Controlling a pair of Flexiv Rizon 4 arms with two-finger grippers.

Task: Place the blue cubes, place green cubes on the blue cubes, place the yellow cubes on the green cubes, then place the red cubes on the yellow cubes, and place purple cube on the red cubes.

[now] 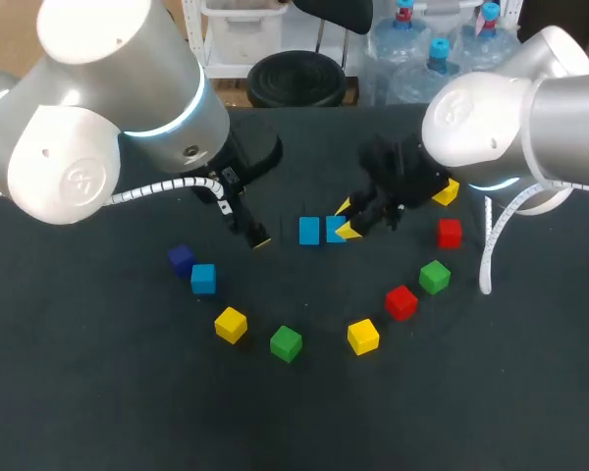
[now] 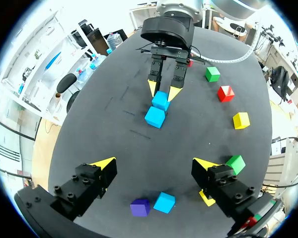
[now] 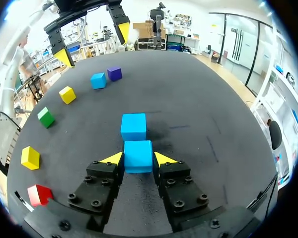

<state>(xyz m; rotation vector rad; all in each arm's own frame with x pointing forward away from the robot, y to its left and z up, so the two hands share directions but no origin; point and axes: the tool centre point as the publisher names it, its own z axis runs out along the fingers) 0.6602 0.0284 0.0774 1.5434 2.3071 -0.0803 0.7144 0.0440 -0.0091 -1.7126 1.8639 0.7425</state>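
Near the middle of the table [image 1: 98, 392], the right gripper [image 1: 346, 220] stands clamped on a blue cube [image 3: 138, 156] just beside a second blue cube [image 3: 133, 126], apparently lining up the base row. The left gripper [image 2: 155, 163] hangs spread and empty near the third blue cube [image 2: 164, 202].

No writing, label or number can be read on anything.
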